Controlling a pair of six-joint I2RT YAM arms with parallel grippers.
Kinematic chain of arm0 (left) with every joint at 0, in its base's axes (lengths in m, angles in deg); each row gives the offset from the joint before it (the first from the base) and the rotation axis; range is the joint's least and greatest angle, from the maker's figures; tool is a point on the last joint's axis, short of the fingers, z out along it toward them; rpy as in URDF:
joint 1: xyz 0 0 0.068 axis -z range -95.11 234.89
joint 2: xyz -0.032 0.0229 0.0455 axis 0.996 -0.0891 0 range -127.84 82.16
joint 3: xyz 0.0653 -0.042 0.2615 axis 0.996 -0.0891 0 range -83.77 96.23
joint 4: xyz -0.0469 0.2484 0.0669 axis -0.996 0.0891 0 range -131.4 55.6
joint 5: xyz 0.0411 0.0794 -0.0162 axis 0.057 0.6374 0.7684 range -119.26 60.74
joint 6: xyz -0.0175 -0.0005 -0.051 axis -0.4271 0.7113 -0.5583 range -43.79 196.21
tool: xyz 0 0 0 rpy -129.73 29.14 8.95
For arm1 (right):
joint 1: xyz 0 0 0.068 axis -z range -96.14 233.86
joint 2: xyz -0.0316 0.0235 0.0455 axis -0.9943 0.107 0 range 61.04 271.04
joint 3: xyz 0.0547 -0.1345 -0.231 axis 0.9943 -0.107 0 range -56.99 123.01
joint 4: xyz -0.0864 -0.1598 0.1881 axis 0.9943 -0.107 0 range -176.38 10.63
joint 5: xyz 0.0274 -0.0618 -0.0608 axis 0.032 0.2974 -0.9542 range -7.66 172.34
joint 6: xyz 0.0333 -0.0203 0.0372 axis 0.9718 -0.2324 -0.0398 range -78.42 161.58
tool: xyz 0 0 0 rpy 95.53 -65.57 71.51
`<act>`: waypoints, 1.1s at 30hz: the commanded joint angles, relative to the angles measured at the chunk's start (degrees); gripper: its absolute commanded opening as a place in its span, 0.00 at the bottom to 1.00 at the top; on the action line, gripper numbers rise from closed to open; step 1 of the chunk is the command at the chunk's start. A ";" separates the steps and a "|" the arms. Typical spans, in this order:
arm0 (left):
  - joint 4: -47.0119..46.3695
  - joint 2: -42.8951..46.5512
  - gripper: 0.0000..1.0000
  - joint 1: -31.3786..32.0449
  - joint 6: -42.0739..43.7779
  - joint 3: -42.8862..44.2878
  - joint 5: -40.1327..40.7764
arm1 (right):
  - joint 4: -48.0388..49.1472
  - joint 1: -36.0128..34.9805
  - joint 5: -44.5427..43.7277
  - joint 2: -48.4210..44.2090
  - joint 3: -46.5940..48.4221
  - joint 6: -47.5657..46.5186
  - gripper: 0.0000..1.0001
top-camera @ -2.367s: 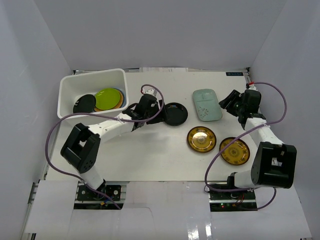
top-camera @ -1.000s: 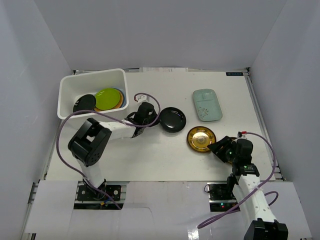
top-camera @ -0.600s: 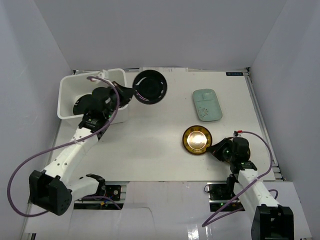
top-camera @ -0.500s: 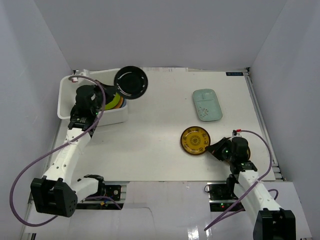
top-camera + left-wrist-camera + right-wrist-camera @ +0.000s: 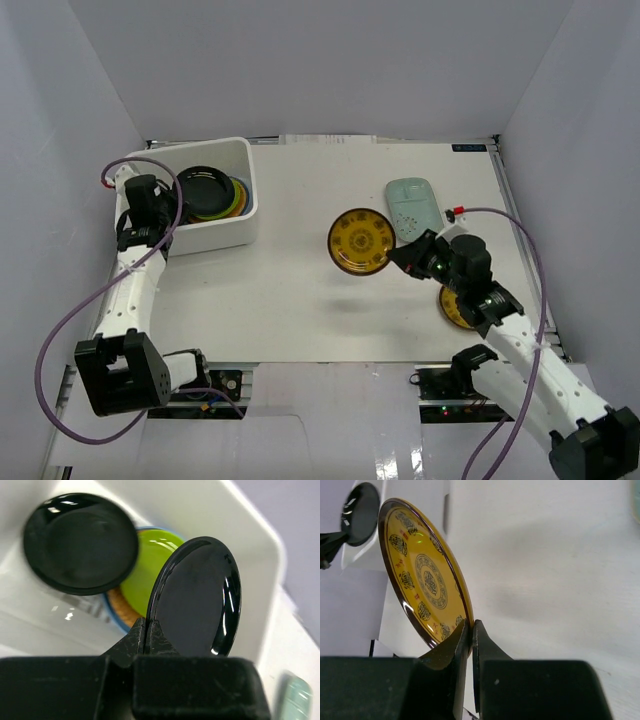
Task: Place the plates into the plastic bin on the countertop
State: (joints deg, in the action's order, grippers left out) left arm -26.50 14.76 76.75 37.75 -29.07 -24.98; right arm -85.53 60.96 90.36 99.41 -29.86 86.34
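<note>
My left gripper is shut on the rim of a glossy black plate, held tilted over the white plastic bin. Inside the bin lie another black plate and a lime green plate on a blue-rimmed one with an orange plate showing. From above, the left gripper is at the bin's left side and the held plate covers the stack. My right gripper is shut on the edge of a gold plate, which is held nearly flat above the countertop. The top view shows that gold plate left of the right gripper.
A pale mint rounded-rectangular plate lies at the back right of the table. A second gold plate lies near the front right, partly under my right arm. Grey walls close in the table on three sides.
The left arm has swung the black plate from beside the bin's right wall to over its inside. The right gripper has closed on a gold plate and lifted it up and leftward.
</note>
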 commanded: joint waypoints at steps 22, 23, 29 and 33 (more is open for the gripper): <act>-5.57 1.11 0.98 -3.81 -1.97 1.11 2.34 | 10.28 -25.09 -9.69 71.65 74.34 -11.79 0.08; -5.67 2.52 0.98 -3.81 -2.15 3.20 0.93 | 9.15 -25.27 -9.25 75.24 76.99 -11.71 0.08; -2.24 2.18 0.98 -3.72 -1.54 13.49 -15.39 | 1.85 -28.17 -10.12 88.00 98.59 -13.38 0.08; -1.98 1.65 0.98 -1.97 -1.36 19.20 -25.86 | 2.45 -29.92 -10.91 94.16 102.33 -13.02 0.08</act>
State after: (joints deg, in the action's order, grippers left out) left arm -29.43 15.90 73.45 35.92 -13.55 -38.41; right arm -84.37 32.90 80.52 192.74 68.46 73.94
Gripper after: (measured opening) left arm 0.976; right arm 0.088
